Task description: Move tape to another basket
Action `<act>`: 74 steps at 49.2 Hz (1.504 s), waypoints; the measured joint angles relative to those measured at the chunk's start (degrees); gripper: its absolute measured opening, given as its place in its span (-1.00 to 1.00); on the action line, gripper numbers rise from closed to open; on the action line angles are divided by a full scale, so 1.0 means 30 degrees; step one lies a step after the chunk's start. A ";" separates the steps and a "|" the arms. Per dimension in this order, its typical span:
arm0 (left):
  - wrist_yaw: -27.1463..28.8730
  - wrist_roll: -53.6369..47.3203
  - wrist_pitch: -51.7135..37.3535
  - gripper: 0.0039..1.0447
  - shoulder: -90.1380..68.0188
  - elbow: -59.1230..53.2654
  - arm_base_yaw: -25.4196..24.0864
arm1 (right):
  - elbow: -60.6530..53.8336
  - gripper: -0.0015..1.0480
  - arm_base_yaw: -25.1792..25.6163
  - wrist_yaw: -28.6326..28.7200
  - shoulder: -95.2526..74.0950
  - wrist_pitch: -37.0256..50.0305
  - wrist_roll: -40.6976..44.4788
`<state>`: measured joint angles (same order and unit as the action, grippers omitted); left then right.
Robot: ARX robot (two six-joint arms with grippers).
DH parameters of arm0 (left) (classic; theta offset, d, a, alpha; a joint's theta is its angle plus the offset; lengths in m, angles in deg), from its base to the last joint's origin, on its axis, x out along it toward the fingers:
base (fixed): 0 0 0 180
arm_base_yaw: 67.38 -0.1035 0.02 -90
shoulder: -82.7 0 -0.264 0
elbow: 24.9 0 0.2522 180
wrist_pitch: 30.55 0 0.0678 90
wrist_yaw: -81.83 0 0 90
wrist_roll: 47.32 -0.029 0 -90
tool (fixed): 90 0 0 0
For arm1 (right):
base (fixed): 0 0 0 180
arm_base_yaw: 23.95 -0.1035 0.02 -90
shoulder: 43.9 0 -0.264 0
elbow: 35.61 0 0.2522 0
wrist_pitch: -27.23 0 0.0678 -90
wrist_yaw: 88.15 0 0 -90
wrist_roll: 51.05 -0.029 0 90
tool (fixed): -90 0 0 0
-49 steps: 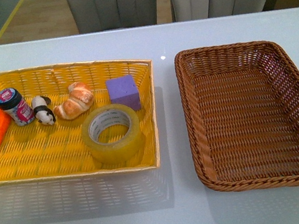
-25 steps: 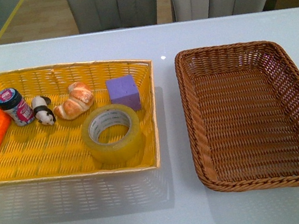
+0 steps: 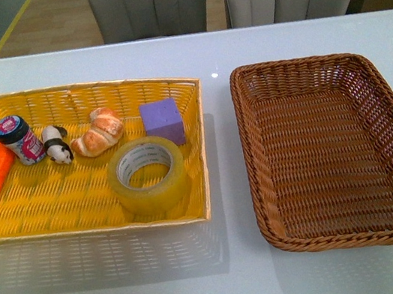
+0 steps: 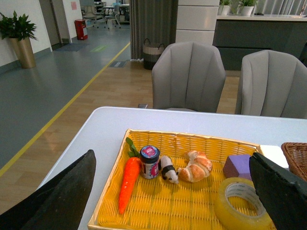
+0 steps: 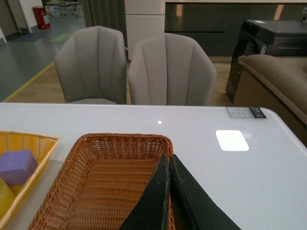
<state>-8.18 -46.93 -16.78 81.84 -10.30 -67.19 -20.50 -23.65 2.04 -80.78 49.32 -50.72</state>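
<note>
A: Where's the tape (image 3: pixel 148 175)?
B: Flat in the yellow tray (image 3: pixel 81 99), hole up, at the end nearest the basket (image 3: pixel 288 62).
A: Which claw should you use?
B: Your left claw (image 4: pixel 171 158), I'd say. It's spread wide, facing the tray. Your right claw (image 5: pixel 169 159) is pressed together, facing the basket.

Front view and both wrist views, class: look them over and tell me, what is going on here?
Nothing is being handled yet. The tape lies flat in the yellow tray, near the purple block, untouched. The brown basket beside the tray holds nothing. Neither arm shows in the front view. The left gripper is open, facing the tray; the right gripper is shut, facing the basket.
</note>
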 joint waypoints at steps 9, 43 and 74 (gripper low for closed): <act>0.0000 0.0000 0.0000 0.83 0.0000 0.0000 0.0000 | -0.0015 -0.96 -0.0015 -0.0007 0.3038 -0.2812 0.0000; 0.0000 0.0000 0.0000 0.83 0.0000 0.0000 0.0000 | -0.0015 -0.96 -0.0029 -0.0015 0.8451 -0.8094 0.0000; 0.0000 0.0000 0.0000 0.83 0.0000 0.0000 0.0000 | -0.0007 -0.81 -0.0029 -0.0066 1.2174 -1.1919 -0.0036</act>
<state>-8.18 -46.93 -16.78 81.84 -10.30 -67.19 -20.52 -23.74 1.84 -44.26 13.56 -50.83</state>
